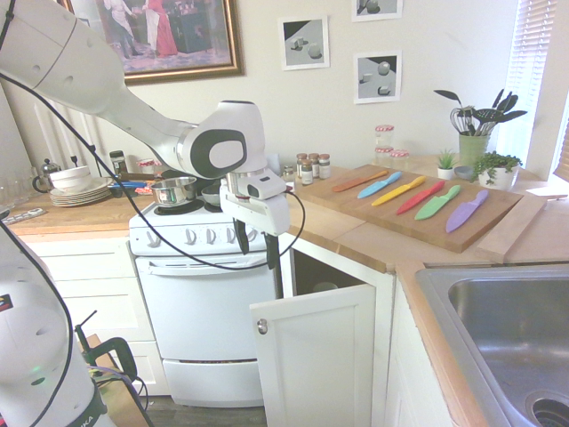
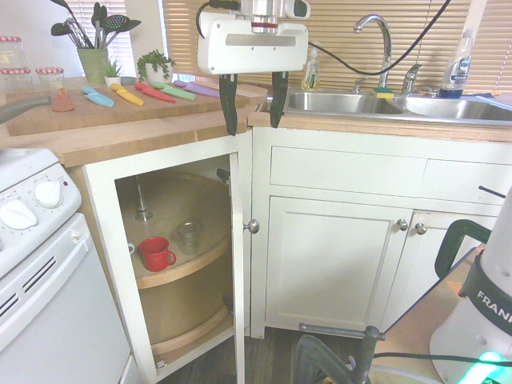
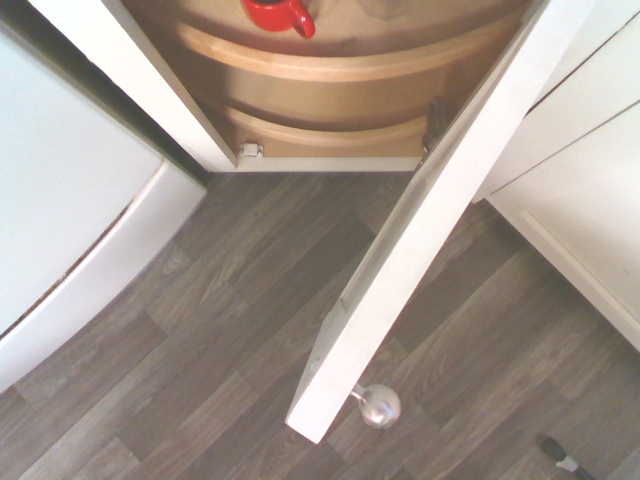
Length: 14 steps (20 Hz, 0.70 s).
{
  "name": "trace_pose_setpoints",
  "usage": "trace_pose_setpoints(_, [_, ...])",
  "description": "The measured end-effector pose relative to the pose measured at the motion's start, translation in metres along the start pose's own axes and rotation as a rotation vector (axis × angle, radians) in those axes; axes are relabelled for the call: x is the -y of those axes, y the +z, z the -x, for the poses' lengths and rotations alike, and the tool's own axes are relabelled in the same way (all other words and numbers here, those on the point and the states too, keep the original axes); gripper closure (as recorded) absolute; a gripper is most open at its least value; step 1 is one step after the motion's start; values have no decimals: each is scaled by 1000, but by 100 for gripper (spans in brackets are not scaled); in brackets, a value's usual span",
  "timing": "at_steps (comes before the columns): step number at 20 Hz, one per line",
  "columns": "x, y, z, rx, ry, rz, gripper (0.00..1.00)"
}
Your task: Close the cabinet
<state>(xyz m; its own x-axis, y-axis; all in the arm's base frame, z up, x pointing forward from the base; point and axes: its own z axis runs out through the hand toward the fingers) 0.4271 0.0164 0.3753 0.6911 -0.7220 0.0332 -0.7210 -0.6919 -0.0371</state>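
- Currently, first exterior view: the cabinet [image 1: 313,356] door stands wide open beside the oven [image 1: 203,302]; gripper [image 1: 256,251] hovers above its top edge, fingers spread, holding nothing.
- Second exterior view: red mug [image 2: 156,254] visible inside; closing not yet done.
- Wrist view: knob [image 3: 380,405] directly below, untouched.

A cream wall [image 1: 427,107] is hung with a gold-framed painting [image 1: 169,36] and three small black-and-white prints [image 1: 377,76]. Daylight is admitted through slatted window blinds [image 2: 360,36] behind the steel sink [image 2: 352,102]. The wooden countertop [image 1: 356,236] is run around the corner beside a white oven [image 1: 209,302]. The floor [image 3: 220,330] is laid in grey wood-look planks.
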Motion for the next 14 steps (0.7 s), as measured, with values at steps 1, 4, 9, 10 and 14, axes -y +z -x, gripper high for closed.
trace_pose_setpoints(1, [0,1,0,1,1,1,0])
trace_pose_setpoints(4, [-7,6,-4,8,12,12,0])
trace_pose_setpoints(9, [-36,28,-29,5,14,29,0])
trace_pose_setpoints(10, [-42,33,-34,0,1,29,0])
trace_pose_setpoints(14, [-61,67,-57,-10,-59,13,0])
